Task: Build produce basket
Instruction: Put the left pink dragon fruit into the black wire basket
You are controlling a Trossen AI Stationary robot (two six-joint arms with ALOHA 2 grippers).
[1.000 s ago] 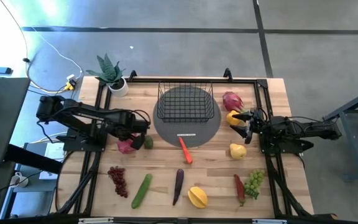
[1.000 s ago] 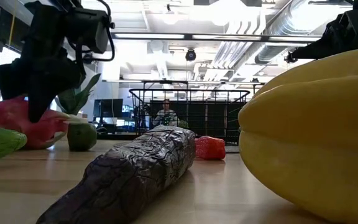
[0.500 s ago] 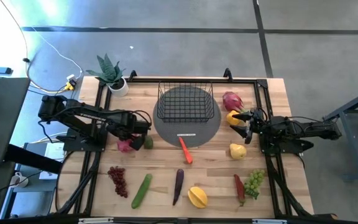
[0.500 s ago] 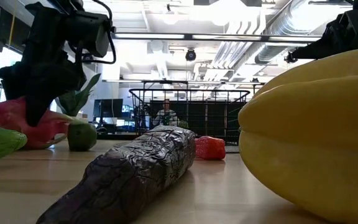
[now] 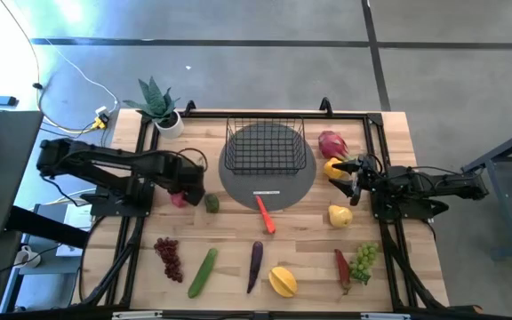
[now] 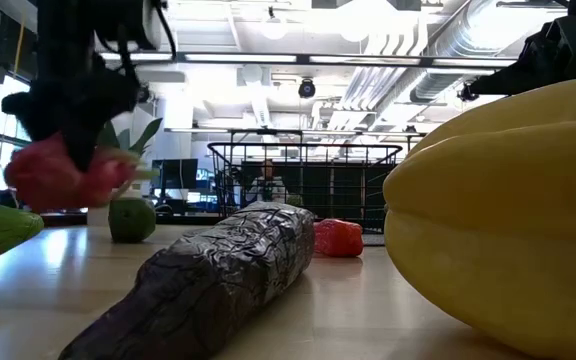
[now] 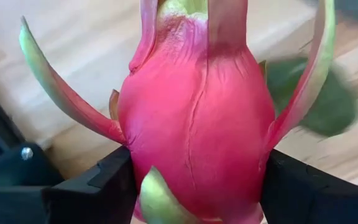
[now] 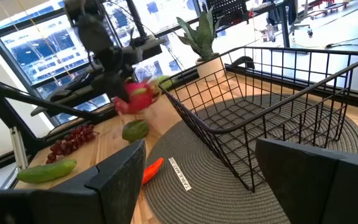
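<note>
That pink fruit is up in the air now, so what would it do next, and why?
Probably carry it sideways to above the basket. The left hand is shut on the dragon fruit, which hangs clear of the table, and the basket holds no produce. The right hand waits open by the mat.

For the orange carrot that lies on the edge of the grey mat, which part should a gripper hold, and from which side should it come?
Grip the carrot at mid-length, coming straight down from above. It lies flat, half on the grey mat and half on the table, slanted, so the fingers should close across its narrow width, one on each long side. Nothing stands close around it. The right gripper is open and free; the left gripper holds a dragon fruit.
</note>
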